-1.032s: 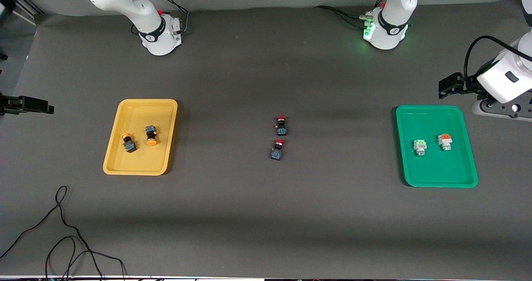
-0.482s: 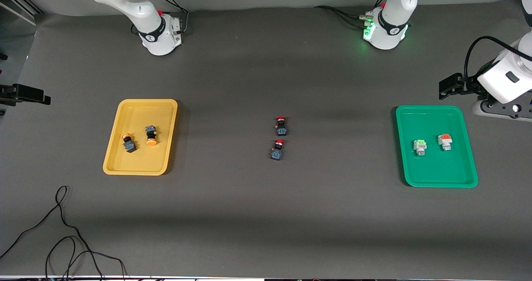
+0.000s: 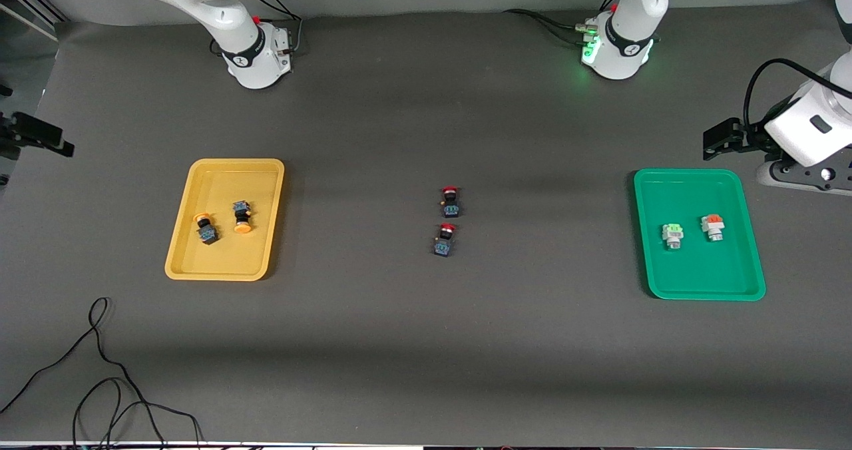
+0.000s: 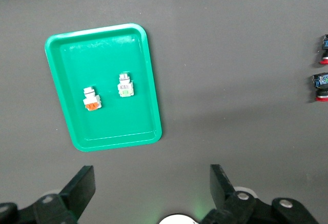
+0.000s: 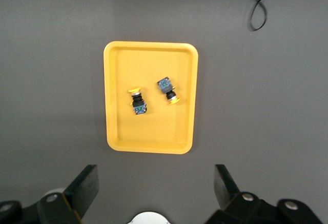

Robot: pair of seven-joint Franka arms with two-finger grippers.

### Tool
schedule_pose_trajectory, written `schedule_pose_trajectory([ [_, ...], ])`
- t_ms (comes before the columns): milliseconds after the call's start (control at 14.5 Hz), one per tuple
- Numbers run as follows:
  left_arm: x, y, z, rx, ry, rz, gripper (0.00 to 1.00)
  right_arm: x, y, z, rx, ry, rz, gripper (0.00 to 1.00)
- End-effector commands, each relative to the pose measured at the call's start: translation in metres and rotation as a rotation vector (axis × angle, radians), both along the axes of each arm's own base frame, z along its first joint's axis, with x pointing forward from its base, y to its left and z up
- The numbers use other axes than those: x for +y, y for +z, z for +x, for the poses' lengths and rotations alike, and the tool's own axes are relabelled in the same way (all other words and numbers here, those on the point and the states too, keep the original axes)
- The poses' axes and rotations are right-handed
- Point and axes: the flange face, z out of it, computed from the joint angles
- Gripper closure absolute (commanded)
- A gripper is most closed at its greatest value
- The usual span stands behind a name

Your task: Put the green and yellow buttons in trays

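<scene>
Front view: yellow buttons (image 3: 224, 223) lie sorted in yellow tray (image 3: 200, 270), green buttons (image 3: 692, 231) in green tray (image 3: 685, 293); my left gripper (image 4: 151, 188) and right gripper (image 5: 154, 185) hang spread, empty, high above their trays, job apparently complete.

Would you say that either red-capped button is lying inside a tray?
No, both red-capped buttons lie on the bare table between the trays.

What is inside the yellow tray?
Two yellow-capped buttons lie on their sides in the yellow tray, apart from each other. Nothing covers them; their undersides cannot be seen.
</scene>
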Motion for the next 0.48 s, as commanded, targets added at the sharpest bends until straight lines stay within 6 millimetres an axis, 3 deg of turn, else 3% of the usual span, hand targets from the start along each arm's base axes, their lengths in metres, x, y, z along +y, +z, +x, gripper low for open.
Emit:
schedule_pose_trajectory([
  [0,-0.0004,0.0055,0.0051,-0.016,-0.006,-0.002,0.0,0.001,0.0231,-0.0147,-0.052,-0.022,-0.051,0.0],
  [413,-0.0003,0.0036,0.0064,-0.013,-0.006,0.0,0.0,0.0039,0.0304,-0.0222,-0.065,0.0,-0.037,0.0],
])
